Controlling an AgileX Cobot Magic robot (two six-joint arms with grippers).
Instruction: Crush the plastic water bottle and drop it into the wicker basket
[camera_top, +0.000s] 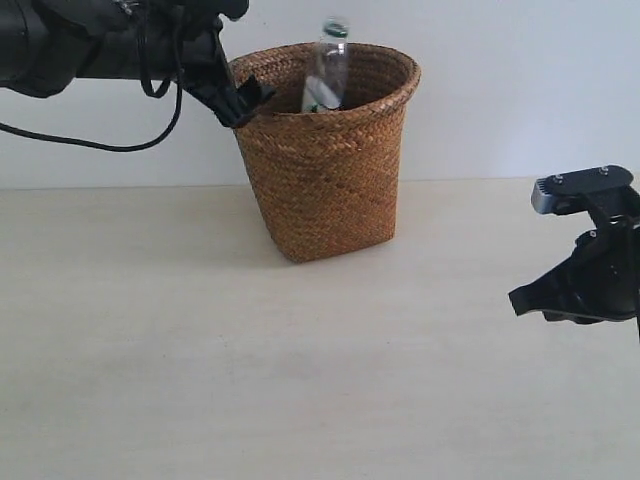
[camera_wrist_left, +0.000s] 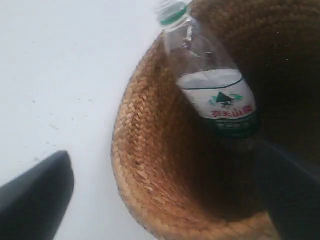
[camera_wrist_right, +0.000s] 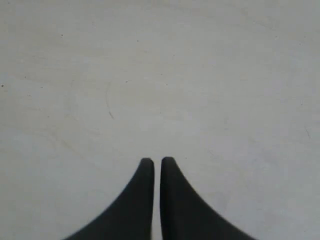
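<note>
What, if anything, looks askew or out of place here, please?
The plastic water bottle is tilted inside the wicker basket, its green-ringed neck poking above the rim rather than lying at the bottom. Nothing looks spilled.

A pale, cream-coloured desk (camera_top: 200, 360) with faint wood grain and a few light scuff marks fills the lower part of the exterior view, meeting a plain white wall (camera_top: 520, 90) along a straight horizontal line behind it.

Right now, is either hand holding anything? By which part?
Nothing held: left hand is open at the wicker basket, with the plastic water bottle loose inside; right hand is shut, empty.
</note>
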